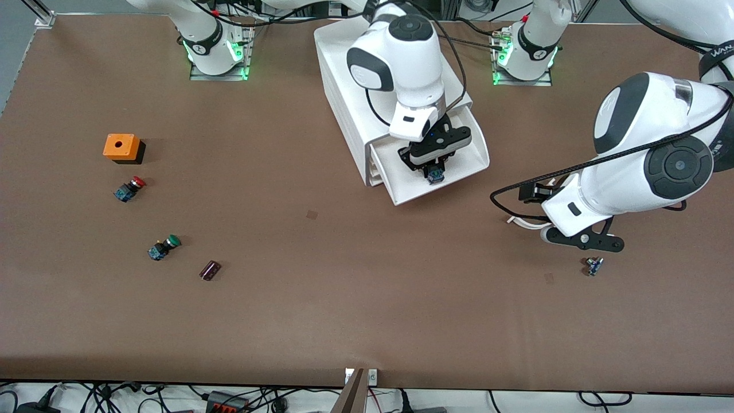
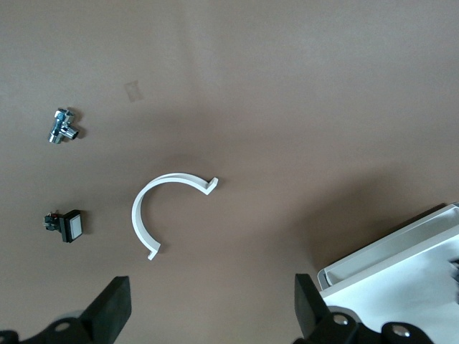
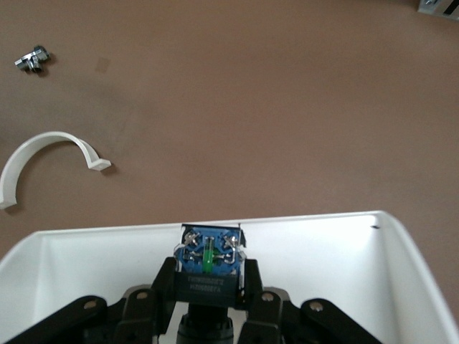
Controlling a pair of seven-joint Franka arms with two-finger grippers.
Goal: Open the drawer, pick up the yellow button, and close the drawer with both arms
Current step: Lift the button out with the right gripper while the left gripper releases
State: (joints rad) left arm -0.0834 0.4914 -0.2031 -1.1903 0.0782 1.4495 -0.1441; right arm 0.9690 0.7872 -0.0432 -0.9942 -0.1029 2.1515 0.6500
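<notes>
The top drawer (image 1: 467, 150) of the white cabinet (image 1: 344, 74) stands pulled out; it also shows in the right wrist view (image 3: 412, 287) and the left wrist view (image 2: 401, 261). My right gripper (image 1: 436, 175) is over the open drawer, shut on the button (image 3: 208, 259). The button's blue-and-black body shows between the fingers (image 3: 162, 278); its cap is hidden. My left gripper (image 1: 580, 241) hangs open and empty (image 2: 209, 315) over the table, toward the left arm's end, beside the drawer.
A white curved strip (image 2: 154, 197), a metal fitting (image 1: 594, 265) and a small black switch (image 2: 66, 224) lie near my left gripper. An orange box (image 1: 121, 147), a red-capped button (image 1: 129, 189), a green-capped button (image 1: 163, 247) and a dark small part (image 1: 210, 270) lie toward the right arm's end.
</notes>
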